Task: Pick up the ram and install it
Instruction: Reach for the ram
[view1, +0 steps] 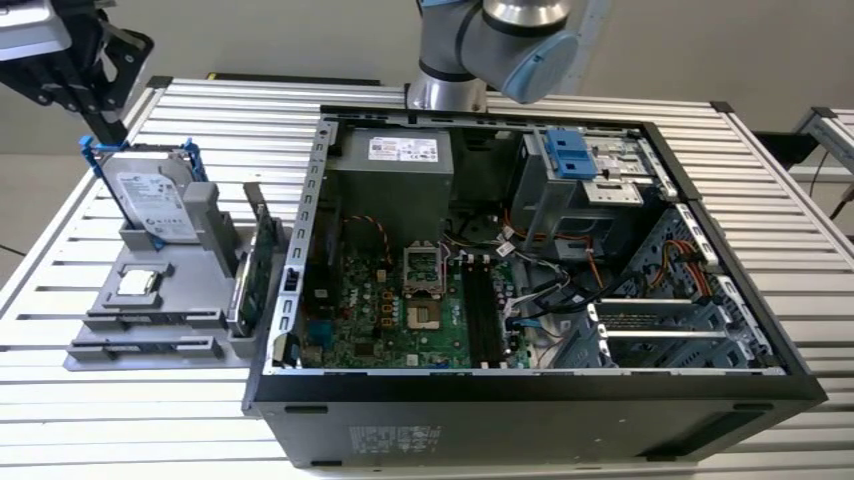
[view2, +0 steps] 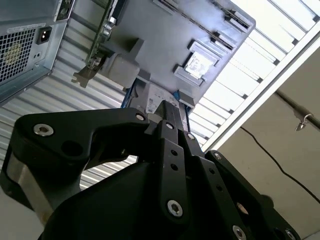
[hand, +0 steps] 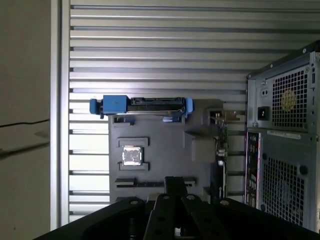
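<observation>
Slatted metal desk (view1: 787, 200) is occupied by an open black computer case (view1: 534, 410) and a grey plastic parts holder (view1: 200, 345). The black gripper (view1: 107, 135) is held clenched, apparently empty, high above the holder, presumably for clearance. The place of the thin dark-green ram stick cannot be told.

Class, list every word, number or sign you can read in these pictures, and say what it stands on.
Nothing can be read for certain.
Label on the hard drive: print too small.
Label on the power supply: print too small.
Sticker on the computer case, near side: blurred.
</observation>
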